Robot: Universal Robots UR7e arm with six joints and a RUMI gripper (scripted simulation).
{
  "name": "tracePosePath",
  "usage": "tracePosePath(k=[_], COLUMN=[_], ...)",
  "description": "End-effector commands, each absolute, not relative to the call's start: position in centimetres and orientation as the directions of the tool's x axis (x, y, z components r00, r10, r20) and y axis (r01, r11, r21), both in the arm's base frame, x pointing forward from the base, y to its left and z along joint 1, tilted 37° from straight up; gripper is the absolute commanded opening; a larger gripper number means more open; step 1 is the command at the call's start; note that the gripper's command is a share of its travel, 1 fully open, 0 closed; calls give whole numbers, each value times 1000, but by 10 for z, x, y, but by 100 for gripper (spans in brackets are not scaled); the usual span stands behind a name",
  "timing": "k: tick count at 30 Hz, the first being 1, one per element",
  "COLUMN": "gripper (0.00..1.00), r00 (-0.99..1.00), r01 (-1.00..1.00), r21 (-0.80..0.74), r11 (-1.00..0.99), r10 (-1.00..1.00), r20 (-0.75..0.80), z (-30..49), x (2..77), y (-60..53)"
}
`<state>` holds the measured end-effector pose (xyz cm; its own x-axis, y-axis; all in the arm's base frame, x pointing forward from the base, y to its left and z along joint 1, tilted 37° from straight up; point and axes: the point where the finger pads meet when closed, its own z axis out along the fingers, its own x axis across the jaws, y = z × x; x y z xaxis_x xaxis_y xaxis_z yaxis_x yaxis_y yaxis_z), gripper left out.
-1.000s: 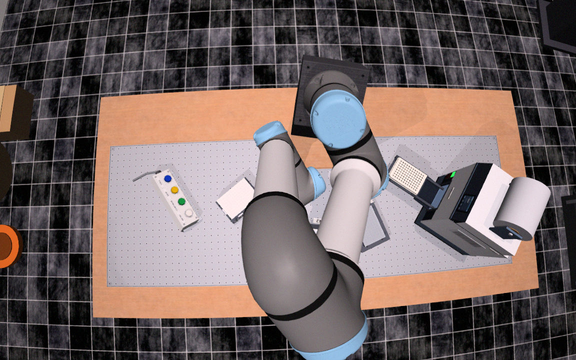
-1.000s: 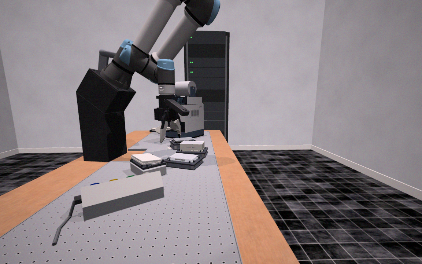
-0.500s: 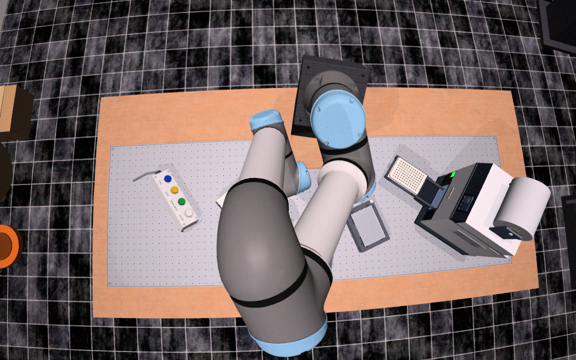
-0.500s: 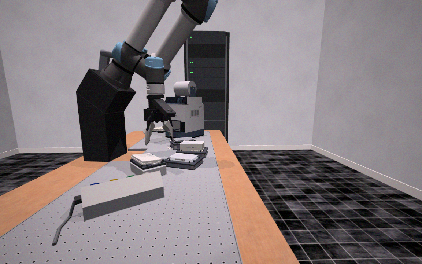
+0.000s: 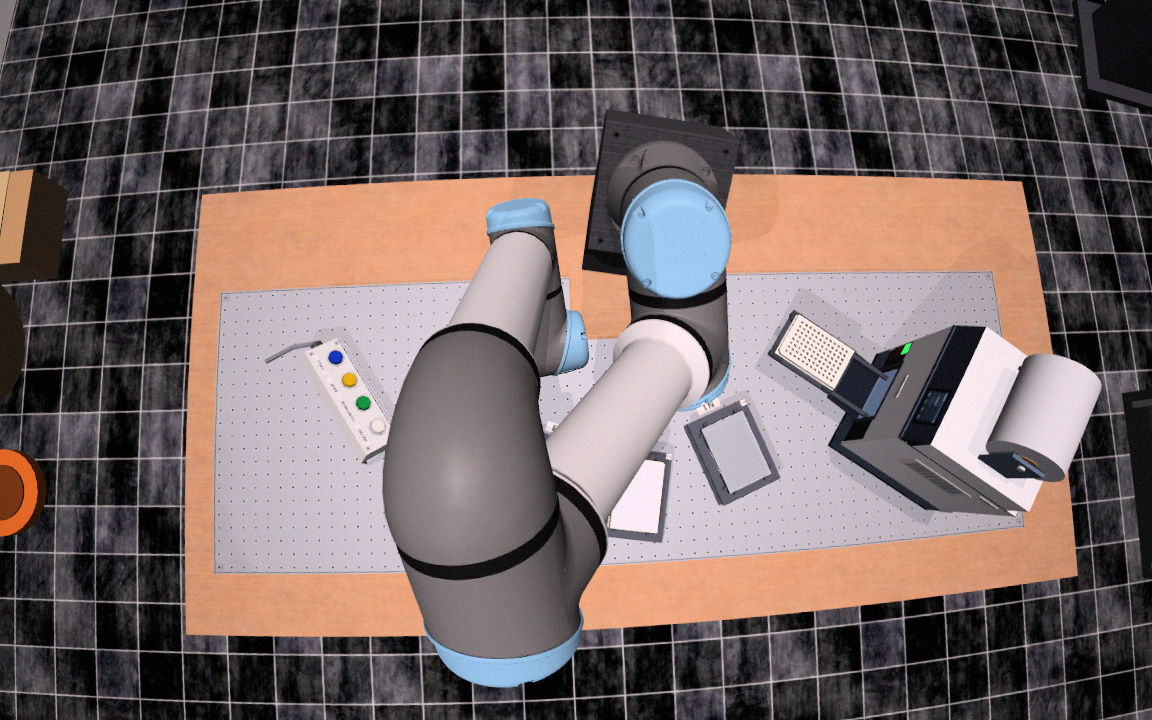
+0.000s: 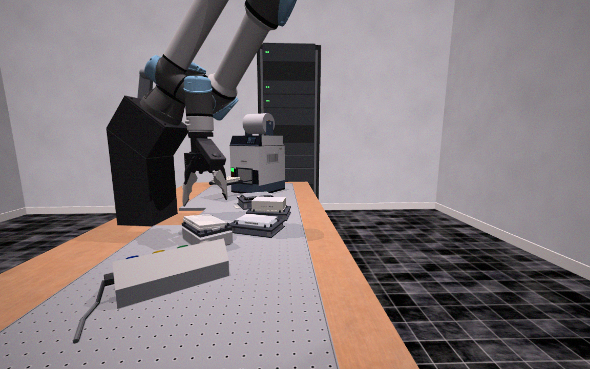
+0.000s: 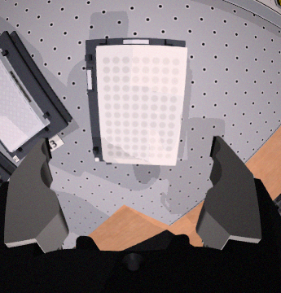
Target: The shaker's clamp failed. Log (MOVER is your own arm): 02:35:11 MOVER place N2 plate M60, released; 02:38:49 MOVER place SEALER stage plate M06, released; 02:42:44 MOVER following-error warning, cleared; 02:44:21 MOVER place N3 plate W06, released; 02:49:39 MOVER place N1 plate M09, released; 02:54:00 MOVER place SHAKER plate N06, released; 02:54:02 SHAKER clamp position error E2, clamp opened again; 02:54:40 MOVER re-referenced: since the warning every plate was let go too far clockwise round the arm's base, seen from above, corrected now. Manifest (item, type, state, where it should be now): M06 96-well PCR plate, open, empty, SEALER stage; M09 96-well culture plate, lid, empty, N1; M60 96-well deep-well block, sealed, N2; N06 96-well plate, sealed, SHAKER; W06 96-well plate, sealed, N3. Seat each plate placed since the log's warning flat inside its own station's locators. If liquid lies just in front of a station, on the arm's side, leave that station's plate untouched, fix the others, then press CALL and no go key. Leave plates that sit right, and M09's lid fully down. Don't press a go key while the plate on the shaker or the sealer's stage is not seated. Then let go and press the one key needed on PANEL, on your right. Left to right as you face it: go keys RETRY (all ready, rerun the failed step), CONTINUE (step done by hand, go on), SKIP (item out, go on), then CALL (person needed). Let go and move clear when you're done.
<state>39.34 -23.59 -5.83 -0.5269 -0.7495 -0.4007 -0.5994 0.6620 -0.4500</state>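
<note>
My gripper (image 7: 130, 137) is open and empty. It hangs above the table over the near edge of the shaker, and it also shows in the exterior view (image 6: 204, 195). The sealed white plate N06 (image 7: 140, 106) lies on the shaker's dark base (image 7: 90, 81). It is shifted to the right in the wrist view, so the base's left rim and locators are bare, and its right edge overhangs. At the left of the wrist view the N3 nest holds the sealed plate W06 (image 7: 15, 110). In the overhead view the arm hides the shaker and N3.
The key panel (image 5: 349, 400) lies on the left of the mat. The sealer (image 5: 929, 420) stands at the right, with the open PCR plate (image 5: 813, 349) on its stage. Two more nests with plates (image 5: 730, 447) (image 5: 638, 497) sit mid-table. The arm's base (image 5: 661, 197) is at the back.
</note>
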Motion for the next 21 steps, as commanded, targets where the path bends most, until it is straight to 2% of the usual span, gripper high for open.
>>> tracePosePath(k=[1,10,15,21], gripper=[82,82,82,82], r00=[-526,-526,-583,-585], r01=[-600,-600,-600,-600], r21=[-450,-450,-450,-450], r11=[662,662,662,662], r10=[-750,-750,-746,-746], r20=[-402,-402,-320,-318], z=[-61,-61,-67,-73], x=[391,391,396,400], y=[-242,-242,-242,-242])
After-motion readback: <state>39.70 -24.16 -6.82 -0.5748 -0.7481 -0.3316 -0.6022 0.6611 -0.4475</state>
